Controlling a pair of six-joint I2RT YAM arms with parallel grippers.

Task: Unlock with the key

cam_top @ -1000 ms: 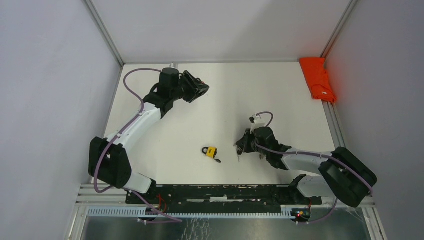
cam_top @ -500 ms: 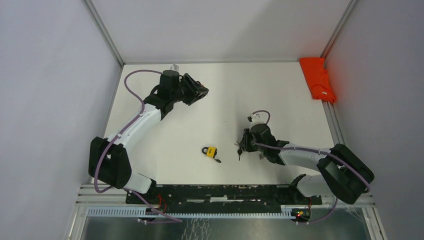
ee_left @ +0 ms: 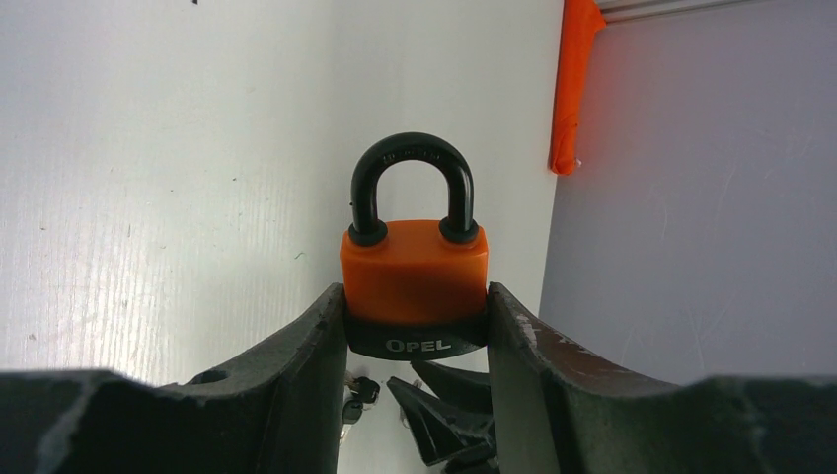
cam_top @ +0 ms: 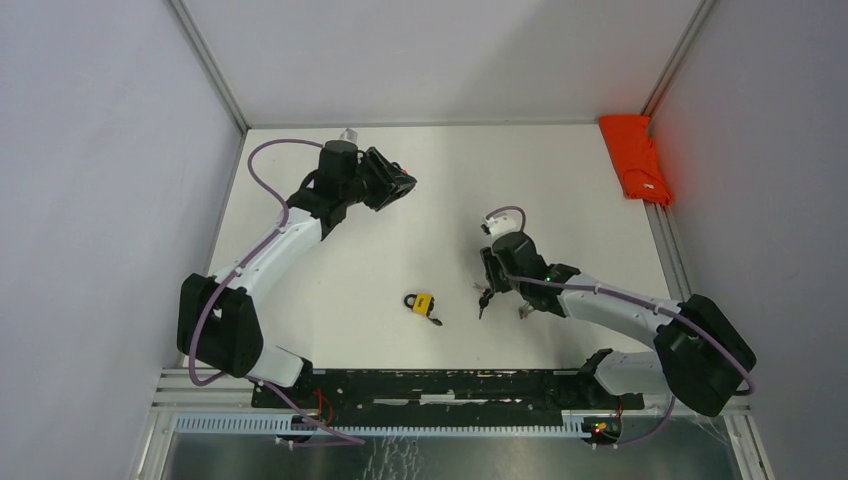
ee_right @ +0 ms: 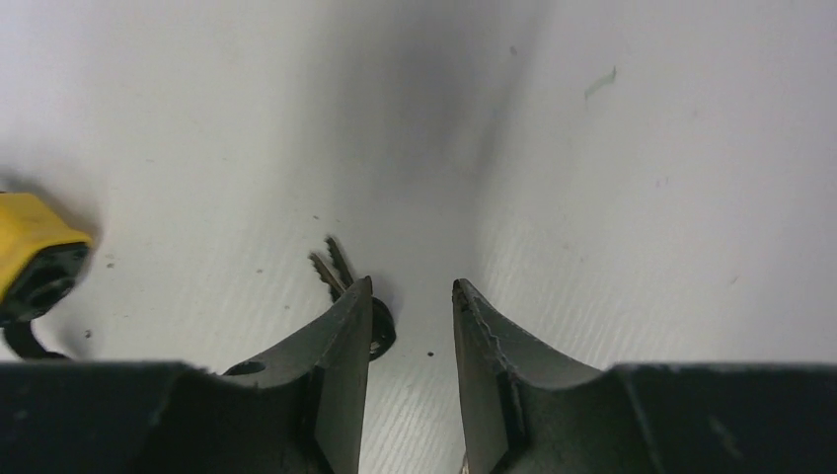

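Note:
An orange padlock (ee_left: 415, 272) with a black shackle stands upright between the fingers of my left gripper (ee_left: 415, 301), which is shut on its body. That gripper (cam_top: 398, 185) hangs above the table's back left. My right gripper (ee_right: 412, 288) is open, low over the table, with nothing between its fingers. A bunch of keys (ee_right: 339, 265) lies on the table just outside its left finger, partly hidden by it. From above, the keys (cam_top: 483, 299) lie right by the right gripper (cam_top: 489, 283).
A yellow padlock (cam_top: 422, 303) lies on the table left of the keys and shows at the left edge of the right wrist view as the yellow padlock (ee_right: 35, 259). An orange object (cam_top: 635, 157) rests at the back right corner. Walls close in on three sides.
The right gripper has gone from shut to open and let go of the keys, which now lie on the table. Its wrist swung toward the back. The left arm barely moved.

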